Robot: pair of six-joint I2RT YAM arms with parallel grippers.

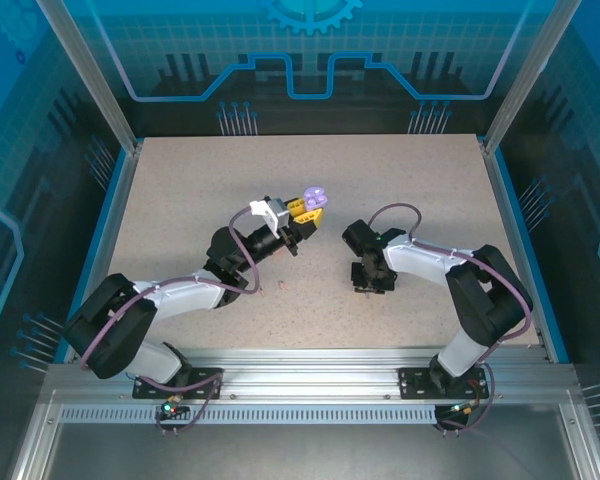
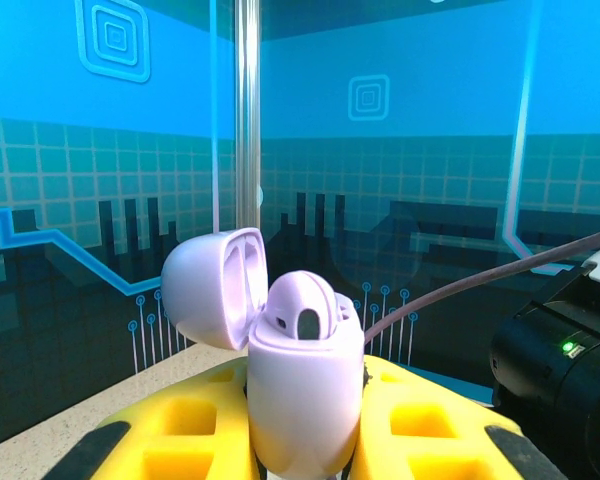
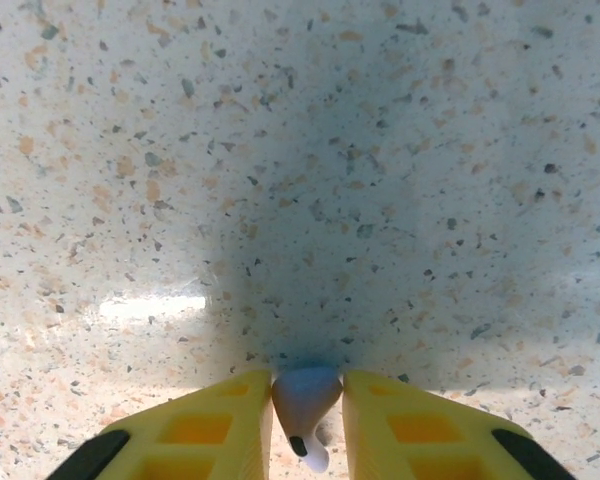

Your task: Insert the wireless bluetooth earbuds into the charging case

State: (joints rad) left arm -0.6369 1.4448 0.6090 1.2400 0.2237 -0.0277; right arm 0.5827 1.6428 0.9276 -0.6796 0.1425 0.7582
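Near the middle of the table, the left pincer holds the purple charging case up off the surface, its jaws clamped tight on the lower body of the case. From the left wrist view the lid stands tipped open to one side. A rounded purple shape with a dark spot sits in the mouth. To me it looks like one bud already seated, though I can't be sure.

A little toward the right edge, well apart from the case, the right pincer points down at the tabletop. Its yellow fingers are drawn in on either side of a purple earbud and seem to touch it on both sides. I can't tell whether the bud rests on the speckled top or sits just off it.

By my reckoning the case is opened and presented, and this bud is not yet gripped or lifted. Gripping it, carrying it across and seating it in the free socket is what remains.
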